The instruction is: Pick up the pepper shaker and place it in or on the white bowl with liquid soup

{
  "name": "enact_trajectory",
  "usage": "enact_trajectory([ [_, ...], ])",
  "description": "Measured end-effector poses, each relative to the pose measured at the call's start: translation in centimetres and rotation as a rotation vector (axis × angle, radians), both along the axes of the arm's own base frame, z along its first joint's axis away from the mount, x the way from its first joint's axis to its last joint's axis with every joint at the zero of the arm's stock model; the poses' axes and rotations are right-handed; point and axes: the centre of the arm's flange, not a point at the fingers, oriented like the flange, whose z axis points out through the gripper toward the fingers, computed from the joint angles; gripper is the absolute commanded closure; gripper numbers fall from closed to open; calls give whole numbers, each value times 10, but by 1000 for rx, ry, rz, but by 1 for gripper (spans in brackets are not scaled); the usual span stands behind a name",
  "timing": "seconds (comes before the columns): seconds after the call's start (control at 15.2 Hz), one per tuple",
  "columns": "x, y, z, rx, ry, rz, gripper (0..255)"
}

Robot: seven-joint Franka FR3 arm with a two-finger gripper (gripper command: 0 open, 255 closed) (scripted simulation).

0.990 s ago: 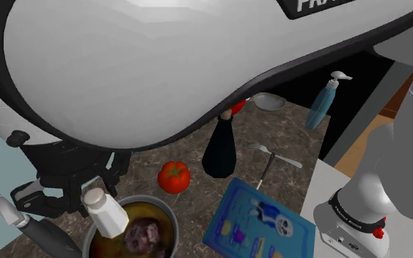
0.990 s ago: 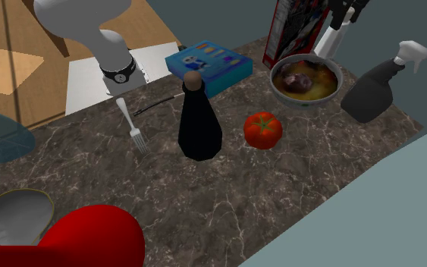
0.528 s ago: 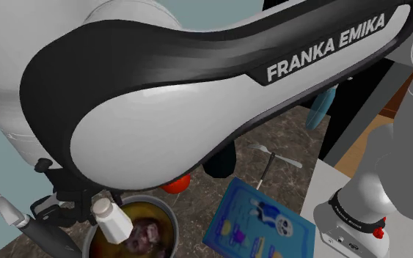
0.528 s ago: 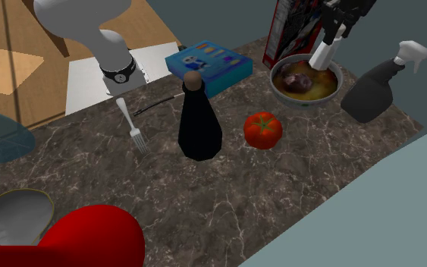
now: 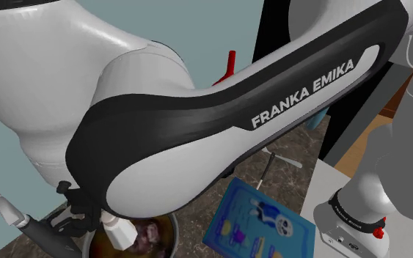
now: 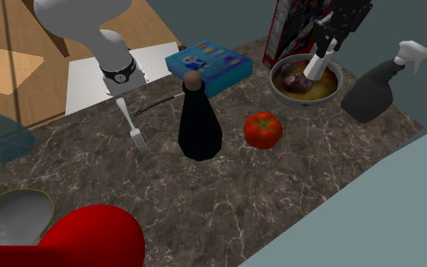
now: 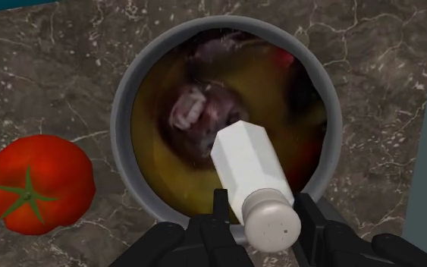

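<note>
The white pepper shaker (image 7: 251, 177) is clasped at its cap end between my two black fingers, and its base tilts down over the soup. My gripper (image 7: 263, 216) is shut on it, right above the grey-rimmed bowl (image 7: 122, 136) of yellow soup with dark lumps. In the second exterior view the shaker (image 6: 315, 64) hangs from the gripper (image 6: 322, 47) with its lower end just inside the bowl (image 6: 337, 85). In the shoulder view the shaker (image 5: 121, 233) sits low over the bowl (image 5: 172, 229), under the arm's large white link.
A red tomato (image 6: 263, 129) lies close to the bowl. A black bottle (image 6: 199, 121), a fork (image 6: 133, 125) and a blue box (image 6: 208, 65) are further along the marble counter. A dark spray bottle (image 6: 373, 89) and a cereal box (image 6: 286, 32) flank the bowl.
The gripper has come down with the shaker, from above the bowl's far rim to just inside it. The arm's upper link has swung lower across the shoulder view.
</note>
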Motion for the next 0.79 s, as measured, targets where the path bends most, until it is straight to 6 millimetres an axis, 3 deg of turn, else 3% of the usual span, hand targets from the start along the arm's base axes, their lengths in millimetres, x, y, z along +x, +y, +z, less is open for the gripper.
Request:
enact_trajectory([
  [0.33,-1,1,-1,3,-1,1,255],
  [0.4,0,0,-1,3,-2,1,0],
  [0.79,1,0,-2,0,0,0,0],
])
